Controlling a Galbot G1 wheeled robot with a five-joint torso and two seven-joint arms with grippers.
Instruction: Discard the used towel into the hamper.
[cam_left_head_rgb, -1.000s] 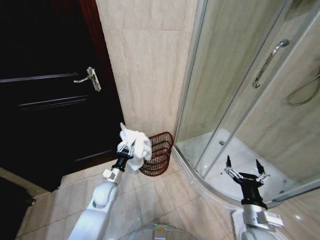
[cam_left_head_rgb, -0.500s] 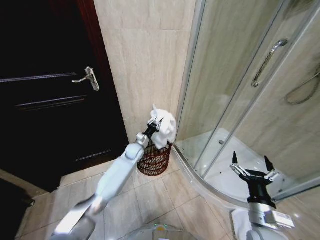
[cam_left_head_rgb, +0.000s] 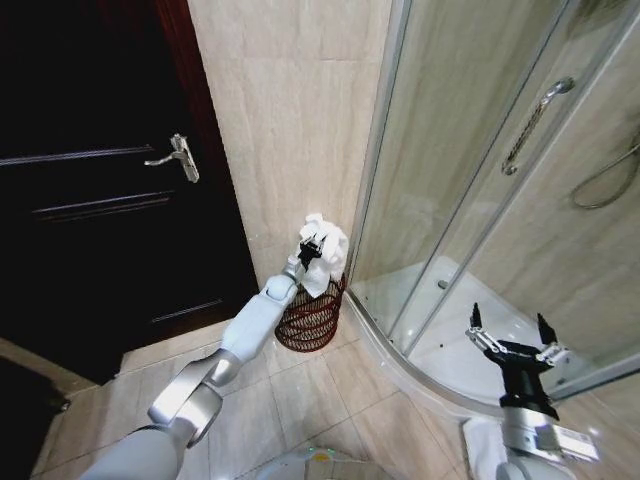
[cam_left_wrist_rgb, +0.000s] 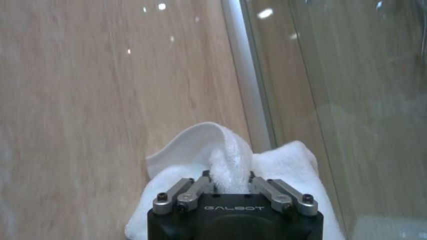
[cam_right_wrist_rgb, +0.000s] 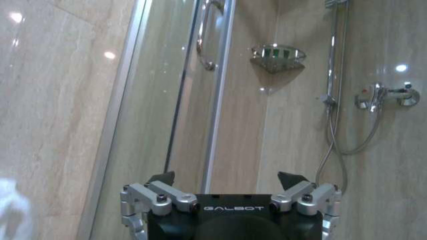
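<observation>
Left gripper (cam_left_head_rgb: 312, 246) outstretched, jaws clamped; right gripper (cam_left_head_rgb: 512, 333) low, jaws spread

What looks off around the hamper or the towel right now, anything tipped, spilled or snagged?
Nothing stands out. The hamper stands upright on the floor tiles against the wall, beside the shower enclosure. The left gripper holds the white towel bunched above the hamper's rim. The right gripper hangs open, apart, by the shower.
</observation>
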